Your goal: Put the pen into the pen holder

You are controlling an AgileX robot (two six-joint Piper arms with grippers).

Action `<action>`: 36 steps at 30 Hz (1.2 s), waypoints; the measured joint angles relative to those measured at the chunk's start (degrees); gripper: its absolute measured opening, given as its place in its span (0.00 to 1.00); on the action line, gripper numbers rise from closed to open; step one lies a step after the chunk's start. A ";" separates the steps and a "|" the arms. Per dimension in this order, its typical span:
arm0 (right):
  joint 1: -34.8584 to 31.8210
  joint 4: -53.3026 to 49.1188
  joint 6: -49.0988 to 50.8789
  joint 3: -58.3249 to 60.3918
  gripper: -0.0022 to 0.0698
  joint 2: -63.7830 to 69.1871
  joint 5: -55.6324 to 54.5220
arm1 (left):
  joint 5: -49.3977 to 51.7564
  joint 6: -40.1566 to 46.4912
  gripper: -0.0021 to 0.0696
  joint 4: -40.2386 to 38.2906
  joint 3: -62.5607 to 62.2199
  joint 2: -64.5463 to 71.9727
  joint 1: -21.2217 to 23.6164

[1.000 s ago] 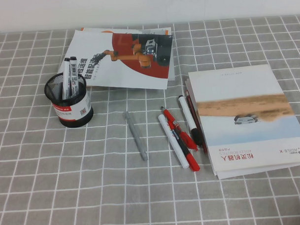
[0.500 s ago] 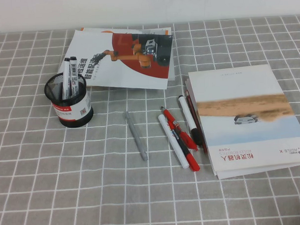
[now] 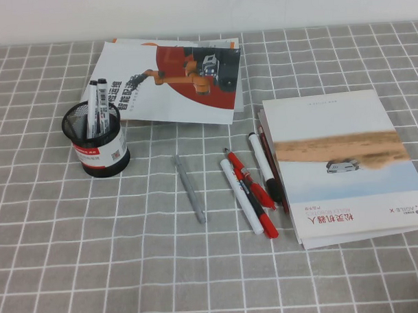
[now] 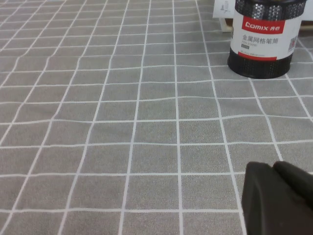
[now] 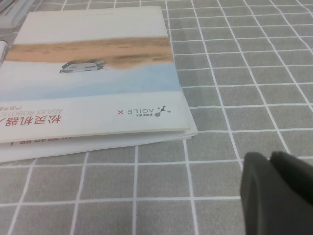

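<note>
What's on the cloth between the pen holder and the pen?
In the high view, only the slim grey pen lies between the pen holder and the pen; otherwise bare checked cloth.

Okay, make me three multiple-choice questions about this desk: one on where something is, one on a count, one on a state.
1. The pen lies
A. inside the pen holder
B. on the cloth beside the red pens
C. on the left booklet

2. Markers standing in the pen holder:
A. none
B. two
C. five

3. The right gripper is
A. shut, holding nothing
B. gripping the pen
C. inside the holder

Answers: 1 B, it lies flat against the red pens. 2 B, two dark caps poke out. 3 A, it hangs shut over bare cloth near the right booklet; the left gripper hangs short of the holder.
</note>
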 joint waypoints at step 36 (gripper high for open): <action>0.00 0.00 0.00 0.00 0.01 0.00 0.00 | -13.72 0.00 0.02 0.10 0.00 0.00 0.00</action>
